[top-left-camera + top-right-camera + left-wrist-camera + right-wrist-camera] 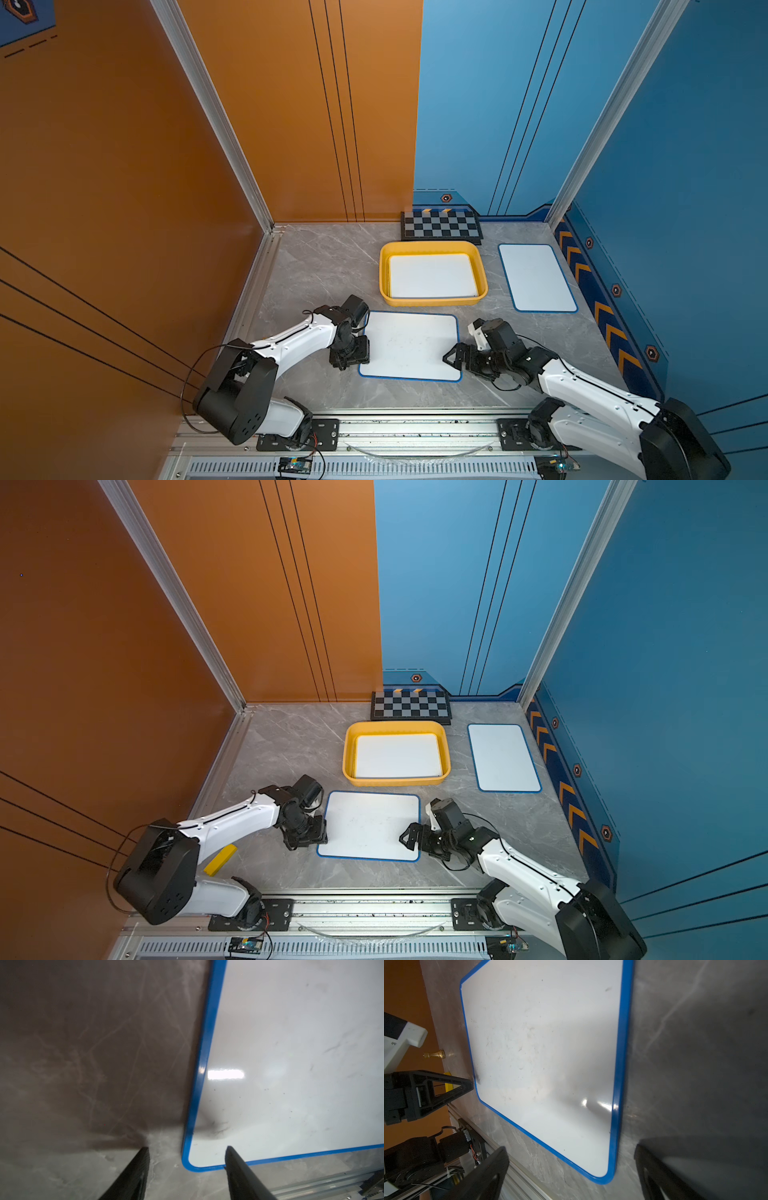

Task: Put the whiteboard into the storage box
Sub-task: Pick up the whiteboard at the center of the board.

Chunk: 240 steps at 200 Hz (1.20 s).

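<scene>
one board [432, 275] already lies flat inside the yellow box [428, 247], in the middle of both top views, so part of the job looks done. two more are out on the table [316, 266]. the near board [409, 347], blue-framed, lies flat in the lower middle of the frame, just below the box. a third board [536, 277] lies at the right, well apart from both arms.

the left fingers [133, 1178] are apart, one over the near board's corner and one over bare table, with the blue edge between them; nothing is clamped. the right fingers [483, 1176] stand wide apart at the opposite side of the same board, also holding nothing. whether either set touches the board i cannot tell.

so the near board seems to be the one in hand, not yet lifted. still left: gripping it, raising it and laying it in the box on top of the first, then likely the third. the checkerboard [441, 226] above the box looks like no part of this.
</scene>
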Available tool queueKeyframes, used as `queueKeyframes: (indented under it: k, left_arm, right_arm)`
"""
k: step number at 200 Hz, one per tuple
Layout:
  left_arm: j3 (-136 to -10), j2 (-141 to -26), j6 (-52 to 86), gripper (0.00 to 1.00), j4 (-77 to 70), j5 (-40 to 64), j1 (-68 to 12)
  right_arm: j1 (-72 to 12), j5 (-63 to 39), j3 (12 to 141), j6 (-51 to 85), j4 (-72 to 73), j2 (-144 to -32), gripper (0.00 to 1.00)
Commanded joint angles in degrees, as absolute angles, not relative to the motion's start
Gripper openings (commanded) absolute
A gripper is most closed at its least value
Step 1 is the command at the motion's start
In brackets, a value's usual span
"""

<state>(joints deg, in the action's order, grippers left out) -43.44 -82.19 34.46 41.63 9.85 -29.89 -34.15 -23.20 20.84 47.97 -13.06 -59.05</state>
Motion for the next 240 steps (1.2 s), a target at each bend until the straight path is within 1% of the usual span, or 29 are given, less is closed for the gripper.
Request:
queueKeyframes:
  k: [1,43,70,107,126,148,196,216,240]
  left_arm:
    - [-46.2,-85.09,32.83,0.61,43.25,7.65,-31.47]
    - [-49.32,-91.43,34.88,0.61,42.91,9.86,-36.37]
    - [-48.45,-92.64,36.33,0.61,37.52,18.26,-37.84]
    - [-42.75,-88.08,39.81,0.59,24.37,31.15,-35.66]
    - [-39.58,-85.04,41.21,0.58,19.22,35.64,-34.25]
    - [-34.97,-81.75,44.81,0.58,9.65,40.5,-32.5]
    - [-28.68,-78.62,50.13,0.56,-1.93,43.66,-29.31]
    - [-27.79,-76.93,50.6,0.54,-2.95,43.68,-29.11]
    - [-27.46,-75.33,51.19,0.47,-3.58,44.29,-28.8]
  right_arm:
    - [-33.7,-20.3,18.54,46.34,-22.67,-61.32,0.98]
    - [-33.57,-20.39,18.45,45.77,-22.34,-61.52,0.98]
    - [-33.4,-20.65,18.37,45.11,-21.83,-62.34,0.98]
    - [-33.32,-21.72,17.64,45.1,-19.59,-64.31,0.98]
    - [-33.61,-22.32,16.84,45.83,-17.81,-65.17,0.98]
    - [-35.32,-21.89,16.7,46.62,-16.68,-66.12,0.98]
    - [-39.73,-20.93,16.72,50.29,-14.12,-66.97,0.97]
    - [-41.91,-21.01,16.46,51.05,-13.95,-66.67,0.97]
    - [-42.14,-20.92,15.99,51.75,-14.62,-65.33,0.97]
